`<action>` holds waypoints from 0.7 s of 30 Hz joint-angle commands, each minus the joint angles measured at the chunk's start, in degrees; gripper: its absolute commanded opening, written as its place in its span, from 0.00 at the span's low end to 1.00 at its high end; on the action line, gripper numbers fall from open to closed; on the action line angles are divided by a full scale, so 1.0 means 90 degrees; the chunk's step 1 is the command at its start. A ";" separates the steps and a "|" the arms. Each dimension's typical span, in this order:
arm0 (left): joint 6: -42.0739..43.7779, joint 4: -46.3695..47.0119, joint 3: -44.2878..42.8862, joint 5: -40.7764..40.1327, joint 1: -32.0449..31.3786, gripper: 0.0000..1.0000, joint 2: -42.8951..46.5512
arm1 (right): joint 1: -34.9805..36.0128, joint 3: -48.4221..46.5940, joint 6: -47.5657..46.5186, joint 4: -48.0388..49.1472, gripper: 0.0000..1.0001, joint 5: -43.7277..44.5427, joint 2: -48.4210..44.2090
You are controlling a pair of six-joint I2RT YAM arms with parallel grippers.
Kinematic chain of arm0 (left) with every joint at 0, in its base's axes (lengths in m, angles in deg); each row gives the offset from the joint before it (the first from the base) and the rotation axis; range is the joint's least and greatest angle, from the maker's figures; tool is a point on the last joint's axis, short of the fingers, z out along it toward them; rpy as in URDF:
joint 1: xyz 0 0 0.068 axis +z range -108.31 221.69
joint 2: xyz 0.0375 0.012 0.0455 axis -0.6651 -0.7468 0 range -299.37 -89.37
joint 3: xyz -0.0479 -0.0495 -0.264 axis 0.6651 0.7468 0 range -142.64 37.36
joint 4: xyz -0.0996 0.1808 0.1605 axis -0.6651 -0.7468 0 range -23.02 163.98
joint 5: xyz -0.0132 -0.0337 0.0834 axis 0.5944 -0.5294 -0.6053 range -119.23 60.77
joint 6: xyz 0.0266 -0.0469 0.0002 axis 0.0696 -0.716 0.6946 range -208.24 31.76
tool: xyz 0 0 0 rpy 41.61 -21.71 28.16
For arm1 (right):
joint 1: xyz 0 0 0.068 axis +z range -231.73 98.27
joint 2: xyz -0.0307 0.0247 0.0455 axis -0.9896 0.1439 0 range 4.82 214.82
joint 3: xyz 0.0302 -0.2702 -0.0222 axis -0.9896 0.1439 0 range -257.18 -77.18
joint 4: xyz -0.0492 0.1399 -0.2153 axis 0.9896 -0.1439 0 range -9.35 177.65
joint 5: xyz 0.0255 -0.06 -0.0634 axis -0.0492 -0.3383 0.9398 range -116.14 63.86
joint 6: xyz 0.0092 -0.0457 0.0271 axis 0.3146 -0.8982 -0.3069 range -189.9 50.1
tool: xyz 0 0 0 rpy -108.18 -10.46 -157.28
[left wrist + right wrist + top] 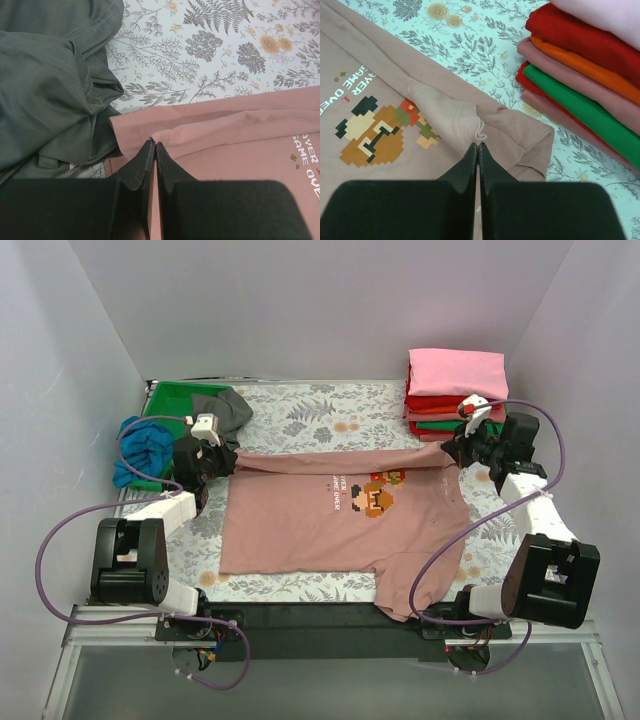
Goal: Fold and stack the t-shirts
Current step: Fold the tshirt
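- The pink t-shirt point(330, 530) is lying spread on the table point(300, 410), pixel picture facing up, its far edge stretching between both arms.
- The left gripper point(152, 146), fingers pressed together, is pinching the shirt's far-left corner.
- The right gripper point(478, 145), likewise pressed together, is pinching the far-right corner, near the stack of folded t-shirts point(455, 390).
- The green tray point(180, 400) is sitting far left, holding 1 crumpled grey t-shirt point(232, 408), with 1 blue t-shirt point(145, 445) bunching at its left side.

The left pincer point(231, 462) and right pincer point(447, 450) pinch the dusty-pink t-shirt point(300, 530).
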 commanded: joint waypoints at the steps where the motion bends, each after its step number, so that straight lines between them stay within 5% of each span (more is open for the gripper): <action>1: 0.0079 -0.0105 0.0011 -0.0134 0.0042 0.00 0.0345 | -0.0046 0.0110 -0.0133 0.0212 0.01 -0.0250 -0.0283; 21: 0.0098 -0.0262 -0.0018 -0.0407 0.0042 0.00 0.0189 | -0.0036 0.0764 -0.0620 -0.0325 0.01 -0.0925 -0.1221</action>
